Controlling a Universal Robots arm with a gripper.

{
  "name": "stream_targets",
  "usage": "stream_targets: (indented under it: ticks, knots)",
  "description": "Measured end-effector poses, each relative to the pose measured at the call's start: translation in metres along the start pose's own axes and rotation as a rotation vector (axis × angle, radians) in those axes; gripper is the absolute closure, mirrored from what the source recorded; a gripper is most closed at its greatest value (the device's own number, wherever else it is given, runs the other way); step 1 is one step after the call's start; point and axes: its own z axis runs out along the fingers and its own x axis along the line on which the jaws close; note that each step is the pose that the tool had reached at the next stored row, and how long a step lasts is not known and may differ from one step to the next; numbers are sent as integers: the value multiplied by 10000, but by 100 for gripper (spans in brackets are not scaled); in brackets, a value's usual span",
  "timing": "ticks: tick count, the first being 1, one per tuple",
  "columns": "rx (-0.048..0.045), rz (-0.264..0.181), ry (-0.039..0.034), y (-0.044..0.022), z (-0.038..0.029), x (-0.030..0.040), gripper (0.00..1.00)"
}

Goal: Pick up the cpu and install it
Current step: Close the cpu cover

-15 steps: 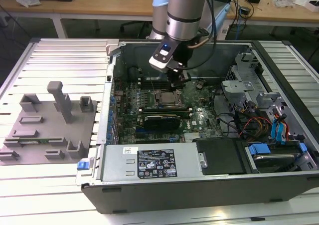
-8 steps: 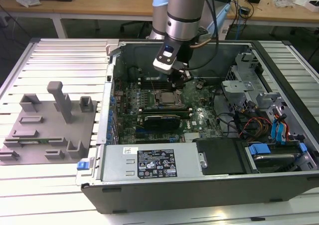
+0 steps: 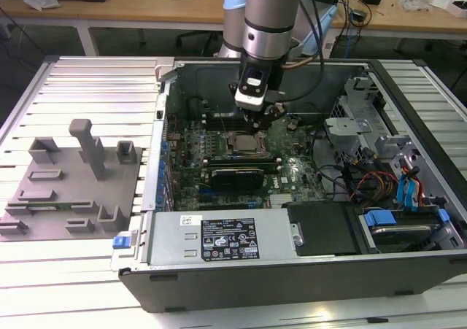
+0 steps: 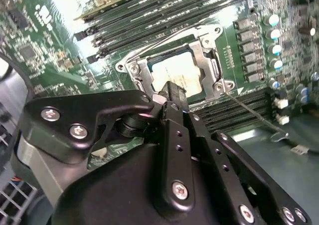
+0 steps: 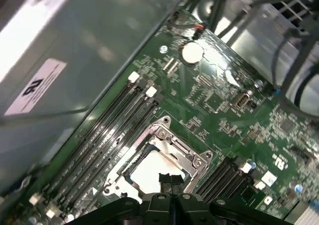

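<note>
The cpu (image 3: 239,144) lies flat inside the dark socket frame (image 3: 226,136) on the green motherboard, its pale silvery top facing up. Both wrist views show it: the cpu (image 4: 178,69) sits within the metal-rimmed frame (image 4: 133,67), and the cpu (image 5: 152,169) fills the frame's (image 5: 172,136) opening. My gripper (image 3: 259,125) hangs just above the socket, inside the computer case. Its black fingertips are pressed together over one edge of the chip, as seen in both wrist views. Nothing is held between them.
Memory slots (image 5: 109,130) flank the socket on both sides. A long silver box with a label (image 3: 226,238) lines the case's near wall. Drive cages and cables (image 3: 379,176) crowd the exterior view's right. A grey moulded tray (image 3: 66,190) rests on the slatted table at the exterior view's left.
</note>
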Motion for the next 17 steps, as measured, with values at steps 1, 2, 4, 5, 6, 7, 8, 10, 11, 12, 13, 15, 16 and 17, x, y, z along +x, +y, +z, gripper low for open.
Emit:
stream_targets:
  ticks: [1,2,4,5,6,7,8,10,11,12,13,15,16,17]
  knots:
    - [-5,-186,-7,0,0,0,89]
    - [-11,-415,-16,0,1,0,89]
    - [-24,-942,-37,0,2,0,89]
    - [-34,-1329,-53,0,2,0,89]
    - [-44,-1747,-69,0,3,0,89]
    - [-51,-2032,-80,0,3,0,89]
    - [-62,-2466,-97,0,4,0,89]
    - [-74,-2925,-115,1,5,0,89]
    - [-81,-3175,-125,1,5,0,89]
    - [-89,-3566,-141,0,5,0,89]
    - [-101,-4050,-160,1,6,0,89]
    - [-117,-4687,-186,1,7,0,89]
    - [-123,-4916,-194,1,7,0,89]
    - [-128,-5102,-202,1,7,0,89]
